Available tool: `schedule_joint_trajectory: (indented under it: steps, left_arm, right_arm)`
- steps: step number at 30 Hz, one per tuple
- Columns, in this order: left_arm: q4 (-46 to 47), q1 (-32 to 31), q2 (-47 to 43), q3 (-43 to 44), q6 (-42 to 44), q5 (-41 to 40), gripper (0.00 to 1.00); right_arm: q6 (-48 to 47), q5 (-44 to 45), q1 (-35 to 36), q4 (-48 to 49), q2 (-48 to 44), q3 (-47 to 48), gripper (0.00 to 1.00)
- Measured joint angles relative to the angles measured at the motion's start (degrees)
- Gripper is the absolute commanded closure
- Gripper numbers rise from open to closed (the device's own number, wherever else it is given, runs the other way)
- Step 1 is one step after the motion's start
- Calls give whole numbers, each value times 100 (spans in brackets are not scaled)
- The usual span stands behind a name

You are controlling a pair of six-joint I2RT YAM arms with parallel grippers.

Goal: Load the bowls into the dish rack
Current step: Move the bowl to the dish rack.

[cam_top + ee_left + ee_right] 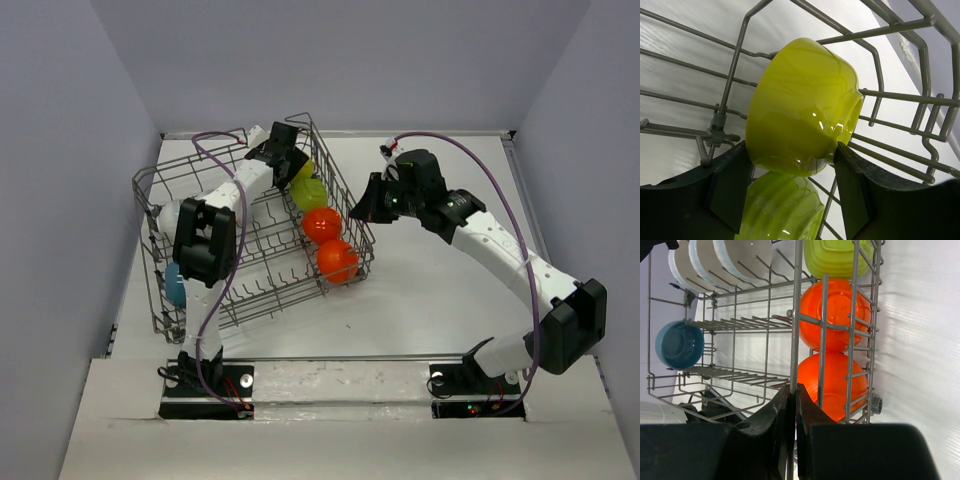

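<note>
The grey wire dish rack (200,180) sits tilted on the left half of the table. Along its right side stand two orange-red bowls (322,224) (338,260) and a yellow-green bowl (310,192). My left gripper (792,165) reaches into the rack's far right corner, and its fingers press both sides of another yellow-green bowl (800,105), just above the first one (780,210). My right gripper (795,395) is shut on the rack's rim wire (798,315), beside the orange-red bowls (832,385). A blue bowl (679,345) and several white bowls (740,257) stand on the rack's left side.
Grey walls close in the white table (440,290) on three sides. The right arm (500,250) stretches across the table's right half toward the rack. The left arm's cable (225,250) loops over the rack.
</note>
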Motion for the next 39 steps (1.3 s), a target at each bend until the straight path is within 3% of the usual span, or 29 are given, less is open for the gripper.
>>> schedule_joint_trajectory:
  steps: [39]
  left_arm:
    - [-940, 391, 278, 876, 498, 750, 25]
  right_arm:
    - [-87, 0, 0, -57, 216, 227, 98]
